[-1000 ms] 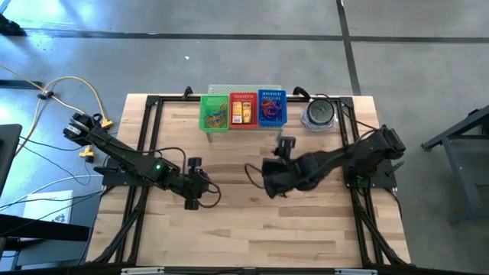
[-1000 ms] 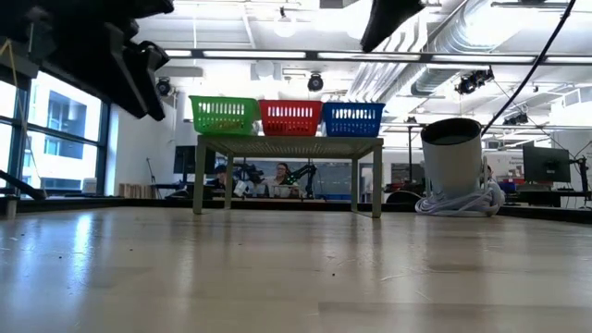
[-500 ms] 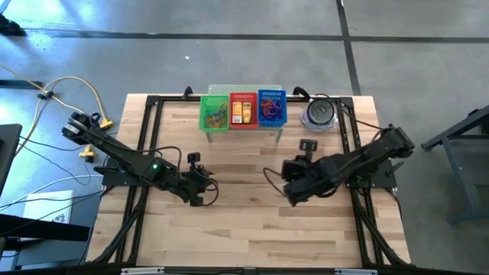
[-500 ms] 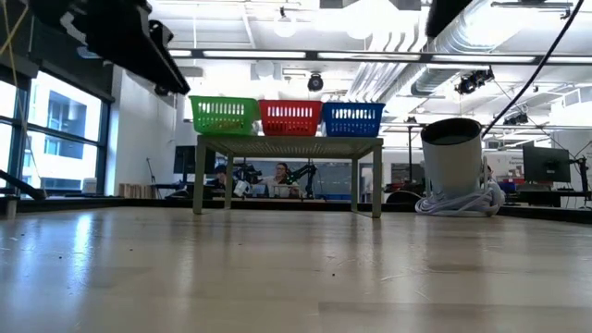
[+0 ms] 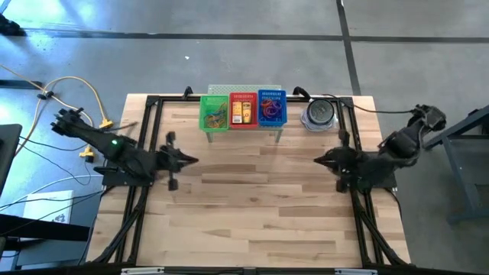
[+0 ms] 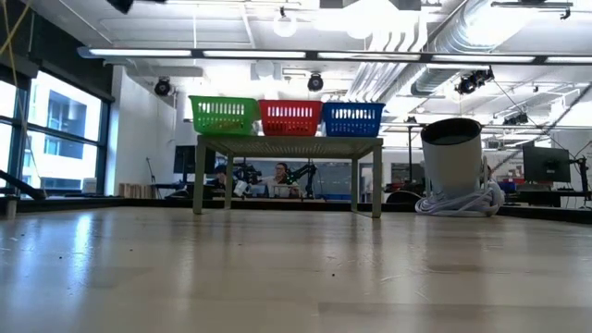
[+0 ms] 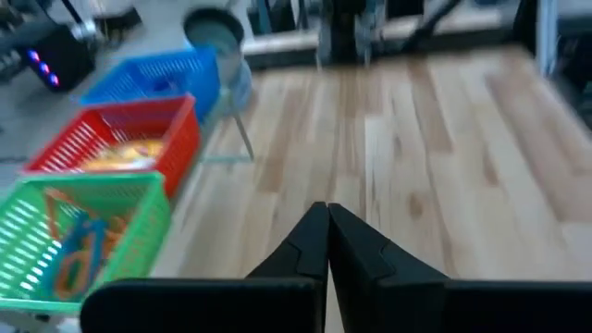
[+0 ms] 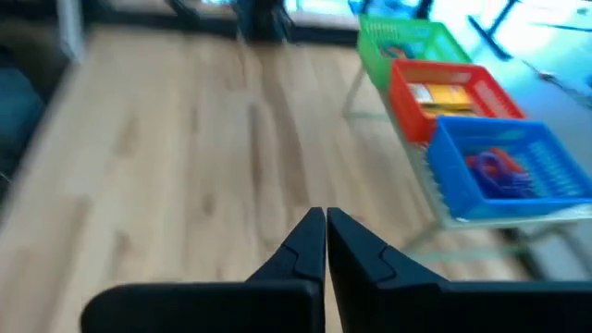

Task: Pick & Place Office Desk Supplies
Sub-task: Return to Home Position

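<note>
Looking down: left pincer (image 5: pixel 189 160) at surface's (image 5: pixel 244 218) left edge, right pincer (image 5: pixel 321 160) at right edge.
Low: green basket (image 6: pixel 225 116), red basket (image 6: pixel 289 118), blue basket (image 6: pixel 352 118) on shelf (image 6: pixel 289 141), far edge.
Left wrist: pincer closed, empty; loops (image 7: pixel 76 248) in green basket, packets (image 7: pixel 127 154) in red.
Right wrist: pincer closed, empty.

**High view:** mounted overhead and facing straight down, far enough off to take in the whole table (image 5: pixel 252 221) and both arms.

**Low view:** set at table-top height near the front edge. It faces level across to the shelf (image 6: pixel 289 145) at the far edge and the room behind.

**Left wrist view:** positioned by the table's left edge, facing across to the right edge past the left gripper (image 7: pixel 326 208).

**Right wrist view:** positioned by the right edge, facing the left edge past the right gripper (image 8: pixel 325 215). The picture is blurred, so its height appears moderate at best.

**Shared coverage:** all four views take in the row of baskets (image 5: pixel 242 109) on the shelf.
</note>
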Controlling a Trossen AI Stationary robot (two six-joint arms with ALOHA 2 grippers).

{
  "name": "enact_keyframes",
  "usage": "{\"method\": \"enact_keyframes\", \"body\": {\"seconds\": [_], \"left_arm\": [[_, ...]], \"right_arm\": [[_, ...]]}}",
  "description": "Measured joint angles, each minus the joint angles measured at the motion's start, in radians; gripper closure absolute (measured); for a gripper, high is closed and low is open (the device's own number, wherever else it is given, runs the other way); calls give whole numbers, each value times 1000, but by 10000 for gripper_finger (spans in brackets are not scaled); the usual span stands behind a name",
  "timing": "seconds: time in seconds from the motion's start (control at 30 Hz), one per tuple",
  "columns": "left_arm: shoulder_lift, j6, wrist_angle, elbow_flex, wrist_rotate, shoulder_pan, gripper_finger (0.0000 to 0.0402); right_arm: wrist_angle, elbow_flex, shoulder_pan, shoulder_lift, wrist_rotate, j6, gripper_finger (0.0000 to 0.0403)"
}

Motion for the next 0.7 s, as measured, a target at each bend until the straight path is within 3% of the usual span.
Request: {"method": "enact_keyframes", "body": {"seconds": [0.17,0.4,0.5,0.7], "left_arm": [[-144,22,2,-47,1,0,401],[-328,-5,99,-265,19,1,401],[-404,2,138,-345,26,1,401],[-553,35,156,-383,18,1,401]], "right_arm": [[268,-250,-14,-253,-67,-49,400],[781,-564,-45,-510,-325,-207,400],[808,-650,-68,-553,-424,-267,400],[824,-747,-129,-654,-418,-276,400]]}}
